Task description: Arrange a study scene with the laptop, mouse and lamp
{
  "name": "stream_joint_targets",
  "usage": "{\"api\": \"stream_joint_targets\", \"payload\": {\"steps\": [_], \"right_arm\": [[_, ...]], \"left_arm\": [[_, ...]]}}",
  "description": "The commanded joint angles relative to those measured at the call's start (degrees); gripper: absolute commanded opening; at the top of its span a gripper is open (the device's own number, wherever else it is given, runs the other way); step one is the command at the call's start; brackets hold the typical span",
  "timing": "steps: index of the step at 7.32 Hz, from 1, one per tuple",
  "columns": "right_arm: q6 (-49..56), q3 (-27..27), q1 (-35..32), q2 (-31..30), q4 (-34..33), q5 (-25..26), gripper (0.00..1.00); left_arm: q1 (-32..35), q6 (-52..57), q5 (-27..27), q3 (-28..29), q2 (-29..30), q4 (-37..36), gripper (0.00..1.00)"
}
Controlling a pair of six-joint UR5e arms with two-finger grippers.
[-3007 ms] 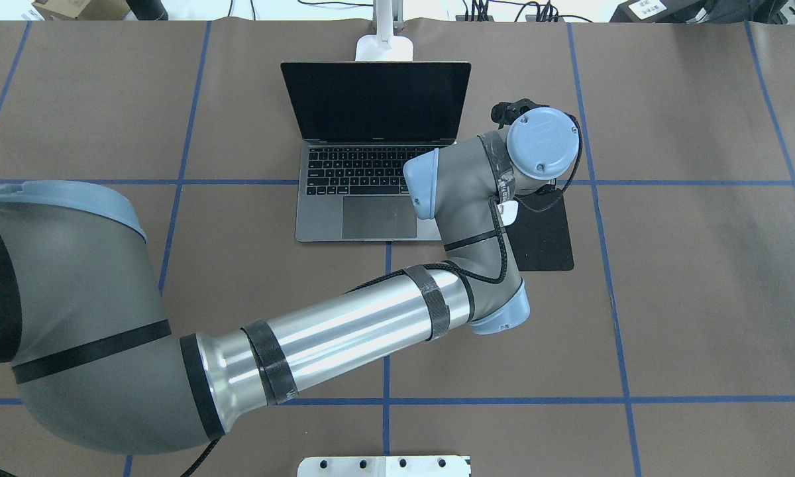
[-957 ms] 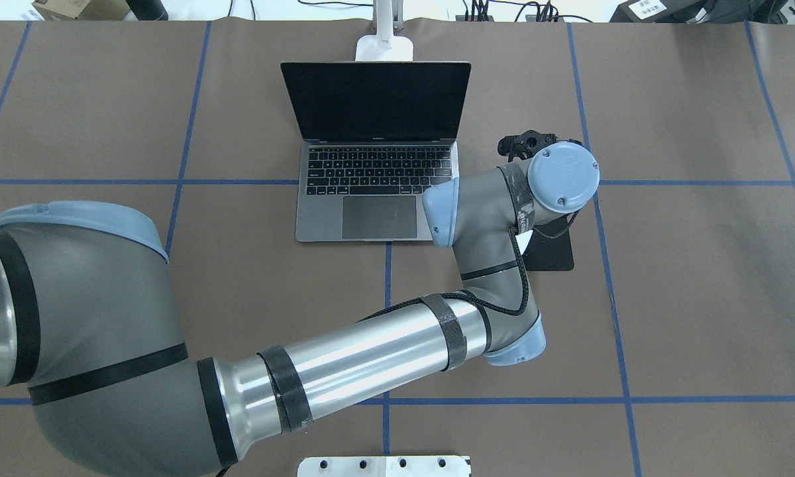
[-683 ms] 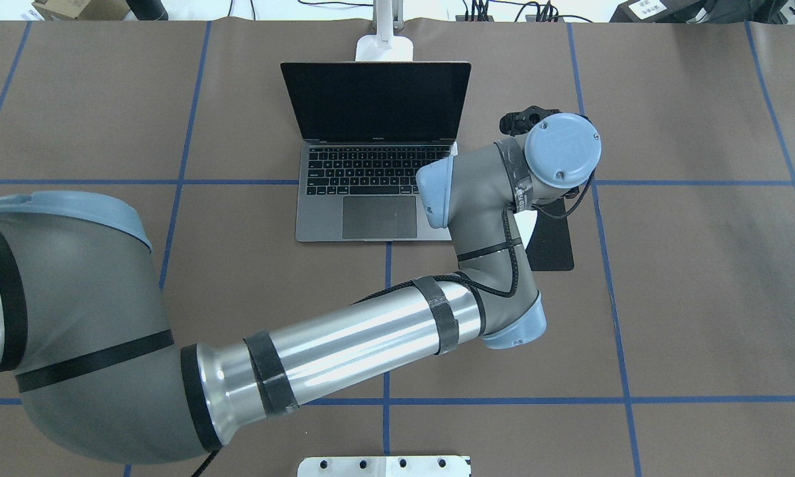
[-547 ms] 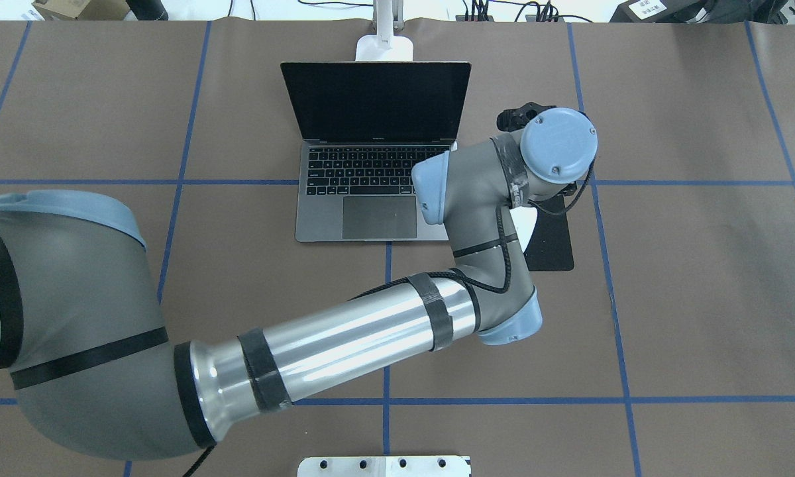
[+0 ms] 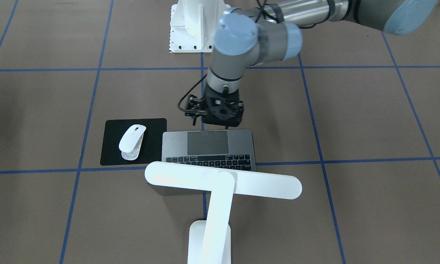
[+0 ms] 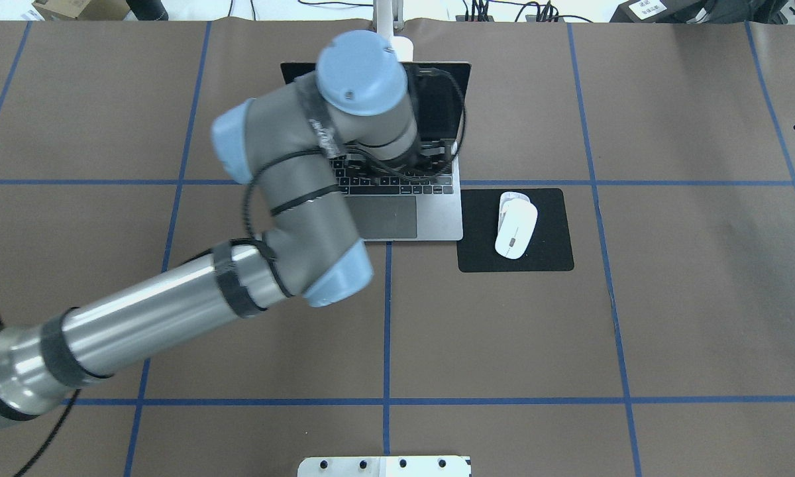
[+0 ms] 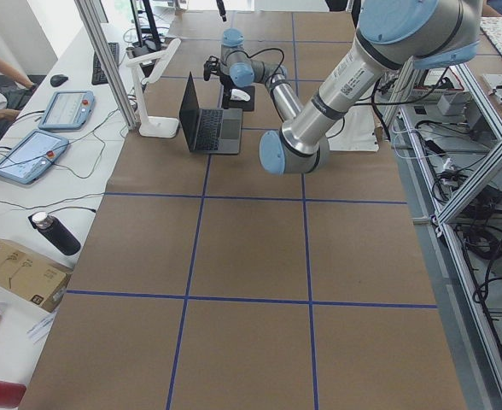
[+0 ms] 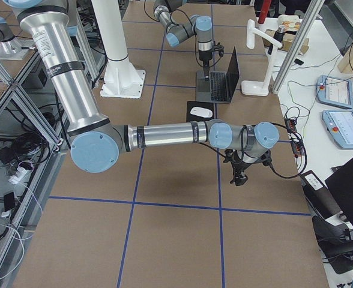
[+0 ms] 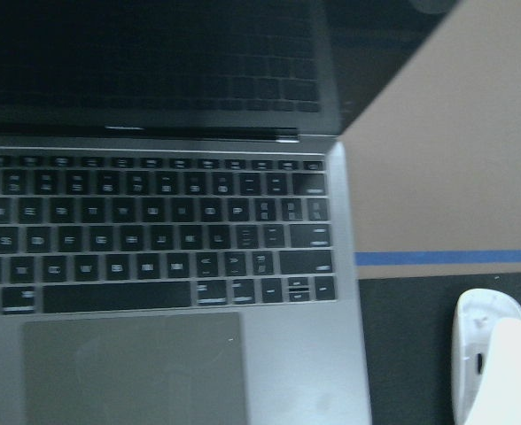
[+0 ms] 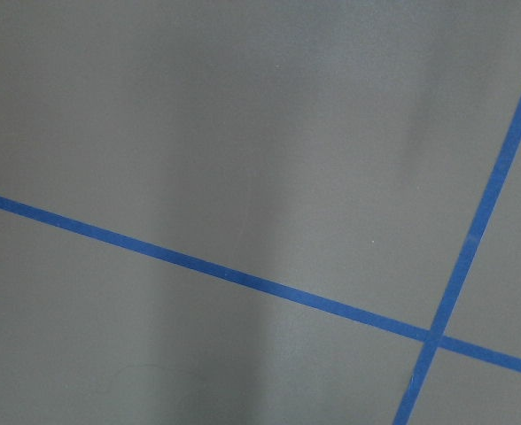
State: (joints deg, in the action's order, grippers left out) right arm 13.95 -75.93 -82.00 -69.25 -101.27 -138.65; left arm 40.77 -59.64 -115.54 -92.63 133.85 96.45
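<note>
The laptop [image 6: 404,218] stands open at mid-table, screen dark, its keys and trackpad [image 9: 136,367] filling the left wrist view. To its right the white mouse [image 6: 516,225] lies free on a black mouse pad [image 6: 550,255]; the mouse [image 5: 132,138] shows clearly from the front. The white lamp [image 5: 220,183] stands behind the laptop with its bar head over the screen. My left gripper [image 5: 220,123] hangs over the laptop's front edge, holding nothing; its fingers are open. My right gripper [image 8: 236,177] hovers over bare table far to the right, state unclear.
A white pedestal base plate [image 5: 190,33] sits at the robot's side of the table. Blue tape lines [image 10: 243,279] cross the brown table cover. Tablets, cables and a bottle [image 7: 55,232] lie on a side bench beyond the table's far edge.
My left arm has swung from over the mouse pad to over the laptop's keyboard. The mouse, earlier under the wrist, now lies uncovered on the pad.
</note>
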Motion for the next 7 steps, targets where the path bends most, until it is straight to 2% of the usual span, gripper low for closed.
{"api": "stream_joint_targets", "payload": {"steps": [1,2,4,6,7], "right_arm": [[-0.24,-0.53,-0.01,0.08,1.06,0.83,0.99],[-3.2,-0.62,-0.09,-0.36,3.94,1.97,0.99],[-9.19,-3.68,-0.09,-2.72,8.88,5.48,0.99],[-9.56,-4.49,-0.18,-6.24,14.15,5.67,0.99],[-9.82,-4.58,-0.18,-6.6,14.26,5.67,0.99]], "left_arm": [[10.52,15.89,-9.93,-9.92,-17.16,-0.57,0.99],[15.34,24.57,-13.36,-10.89,-23.14,-0.57,0.99],[25.28,39.08,-14.97,-9.59,-30.99,-1.35,0.99],[32.93,57.87,-14.71,-3.99,-31.2,-10.45,0.99],[36.8,64.67,-14.97,0.04,-31.02,-10.93,0.99]]}}
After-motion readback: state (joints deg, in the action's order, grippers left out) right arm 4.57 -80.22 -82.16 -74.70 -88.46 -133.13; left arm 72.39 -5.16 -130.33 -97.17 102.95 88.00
